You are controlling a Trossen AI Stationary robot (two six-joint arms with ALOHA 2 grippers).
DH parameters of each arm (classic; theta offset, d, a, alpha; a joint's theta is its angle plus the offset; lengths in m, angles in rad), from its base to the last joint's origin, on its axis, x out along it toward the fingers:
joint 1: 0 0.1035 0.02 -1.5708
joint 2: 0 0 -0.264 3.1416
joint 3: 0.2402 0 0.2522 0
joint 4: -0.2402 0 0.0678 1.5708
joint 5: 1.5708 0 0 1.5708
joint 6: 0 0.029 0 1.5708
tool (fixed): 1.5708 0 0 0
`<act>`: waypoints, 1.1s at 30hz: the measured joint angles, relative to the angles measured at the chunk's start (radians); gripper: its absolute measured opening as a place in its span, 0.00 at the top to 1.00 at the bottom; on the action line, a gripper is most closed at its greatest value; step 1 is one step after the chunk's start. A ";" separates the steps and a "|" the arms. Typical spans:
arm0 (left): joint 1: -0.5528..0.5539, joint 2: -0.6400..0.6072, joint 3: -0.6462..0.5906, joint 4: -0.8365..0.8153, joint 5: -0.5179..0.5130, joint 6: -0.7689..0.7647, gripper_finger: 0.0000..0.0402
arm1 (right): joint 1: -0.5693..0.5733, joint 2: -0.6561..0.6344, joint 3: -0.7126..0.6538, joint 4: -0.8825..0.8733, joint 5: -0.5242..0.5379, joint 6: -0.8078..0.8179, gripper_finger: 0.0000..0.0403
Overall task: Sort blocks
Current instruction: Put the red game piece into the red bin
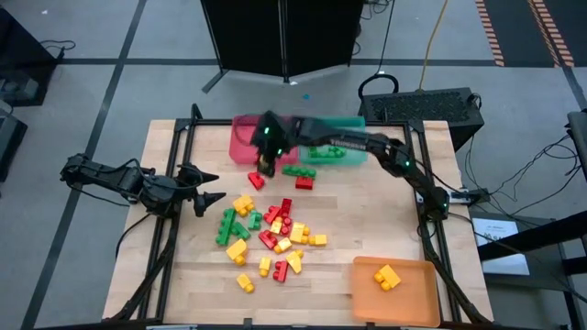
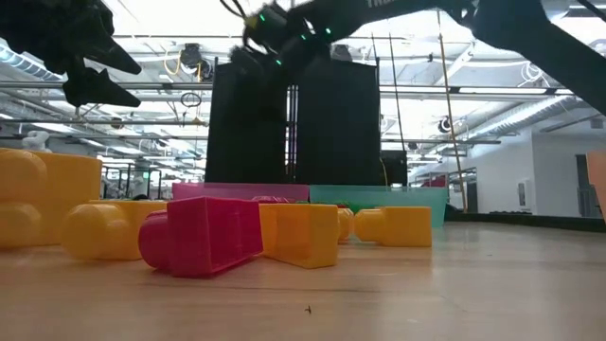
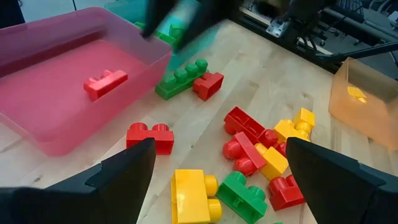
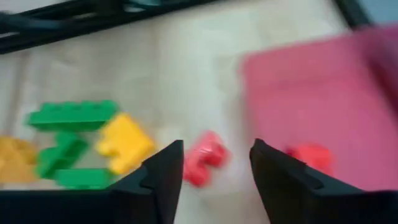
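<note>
right gripper (image 1: 267, 165): fingers apart, empty, over red tray (image 1: 240, 151) near edge
left gripper (image 1: 216, 198): wide apart, table's 9 o'clock
blocks (image 1: 271, 234): clustered mid-table; one red block (image 3: 106, 82) inside tray
open room: bare wood at 7 o'clock

the blocks (image 1: 271, 236) are seen in red, green and yellow on a pale wooden worktop (image 1: 183, 275) marked with light grain. a translucent pink-red tray (image 3: 56, 118) is shown with one red block (image 3: 106, 83) inside. a teal tray (image 1: 344, 151) is tinted see-through green-blue, and an orange tray (image 1: 417, 298) is shown with one yellow block (image 1: 386, 276) in it. both arms are coloured black, and small green lights (image 1: 266, 131) are shown on the right one. dark fingers (image 3: 121, 177) are seen on the left gripper.
</note>
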 joint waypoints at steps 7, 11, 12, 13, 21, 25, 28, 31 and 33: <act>0.000 0.000 0.000 0.000 0.000 0.000 0.10 | 0.102 0.031 0.000 0.121 0.192 -0.001 0.36; 0.000 0.000 0.000 0.000 0.007 0.000 0.10 | 0.117 0.070 0.000 0.137 0.251 0.108 0.26; 0.000 0.000 0.000 -0.001 0.014 0.000 0.10 | 0.118 0.080 0.000 0.144 0.267 0.137 0.24; 0.000 0.000 0.000 -0.001 0.017 0.000 0.10 | 0.119 0.087 0.000 0.144 0.280 0.163 0.23; 0.000 0.000 0.000 -0.009 0.045 0.000 0.10 | 0.130 0.170 0.000 0.136 0.282 0.271 0.19; 0.000 0.000 0.000 -0.010 0.045 0.000 0.10 | 0.134 0.200 0.000 0.136 0.287 0.300 0.19; 0.000 0.000 0.000 -0.023 0.045 0.000 0.10 | 0.133 0.224 0.000 0.140 0.290 0.320 0.19; 0.000 0.000 0.000 -0.041 0.045 0.000 0.10 | 0.131 0.241 0.000 0.146 0.299 0.344 0.22; 0.000 0.000 0.000 -0.050 0.045 0.000 0.10 | 0.131 0.248 0.001 0.145 0.303 0.368 0.25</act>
